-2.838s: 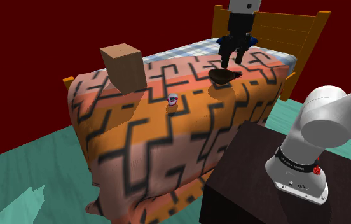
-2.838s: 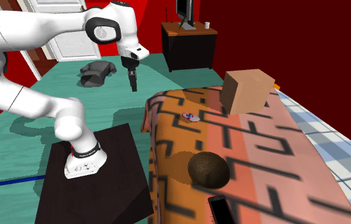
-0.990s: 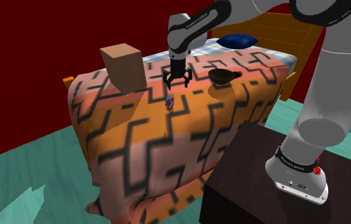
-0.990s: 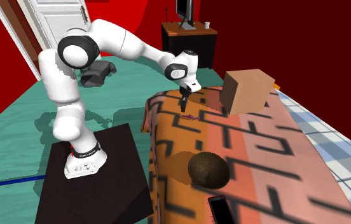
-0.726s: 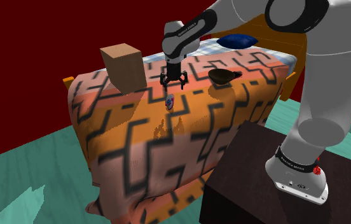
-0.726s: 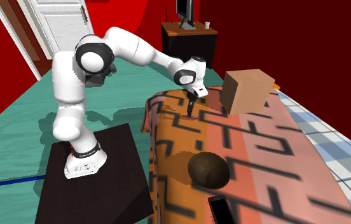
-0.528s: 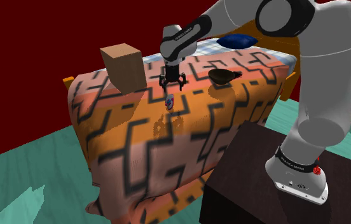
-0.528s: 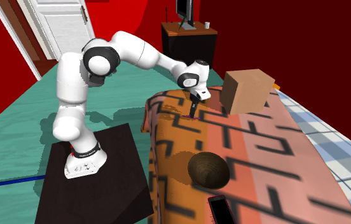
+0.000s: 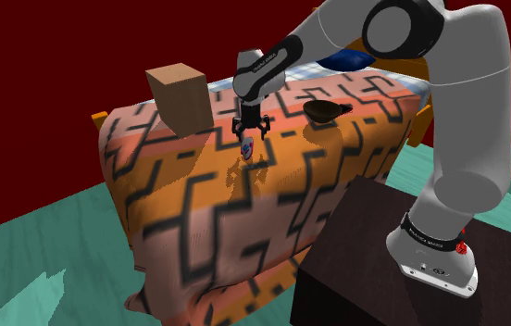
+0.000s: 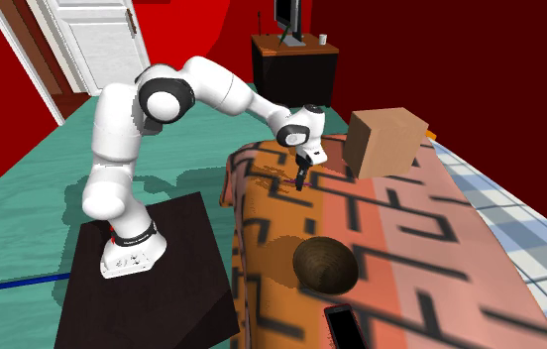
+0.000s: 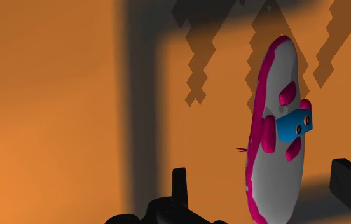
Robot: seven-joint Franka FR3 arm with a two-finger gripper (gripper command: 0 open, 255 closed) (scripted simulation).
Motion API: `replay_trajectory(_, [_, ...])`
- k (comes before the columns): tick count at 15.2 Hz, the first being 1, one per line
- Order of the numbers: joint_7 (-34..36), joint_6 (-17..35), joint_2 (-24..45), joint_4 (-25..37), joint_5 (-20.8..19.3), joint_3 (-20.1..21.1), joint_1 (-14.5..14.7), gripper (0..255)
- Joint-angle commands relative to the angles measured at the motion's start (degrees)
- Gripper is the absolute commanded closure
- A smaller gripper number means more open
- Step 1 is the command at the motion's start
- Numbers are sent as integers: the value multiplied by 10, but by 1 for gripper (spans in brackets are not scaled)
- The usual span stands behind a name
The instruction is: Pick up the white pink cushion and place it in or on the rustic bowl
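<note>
shoulder view, read left to right. a brown box (image 9: 180, 97) is noted at the far left of the bed, standing on the orange zigzag bedspread (image 9: 207, 222). to its right, the gripper (image 9: 250, 131) is seen pointing down, just above the cushion (image 9: 249, 147), a small white piece with a pink rim. further right and farther back the dark bowl (image 9: 326, 111) is recorded, well apart from the cushion. the stand (image 9: 411, 278) is at the near right.

change logged: 2.8 s ago the hand was held high beside the bed, near the stand. it has since been swung left over the cushion and, across the last second, lowered step by step towards it. cushion and bowl are found where they were.

wrist view: the fingers (image 11: 179, 186) are spread wide. the cushion is seen as a narrow oval on the bedspread between them, nearer one finger than the other. a gap is seen on each side, so nothing is gripped.

judgement: the approach is taken as nearly finished. a short further descent and a closing of the fingers are still required before the cushion can be lifted and carried right to the bowl. as the cushion appears slim, a shallow pinch could be lost.
</note>
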Motion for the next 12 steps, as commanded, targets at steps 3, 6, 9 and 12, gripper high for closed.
replay_trajectory(3, [0,3,1,-1,0,0,0,0])
replay_trajectory(6, [0,3,1,-1,0,0,0,0])
replay_trajectory(9, [0,3,1,-1,0,0,0,255])
replay_trajectory(12, [-1,3,2,-1,0,0,-1,255])
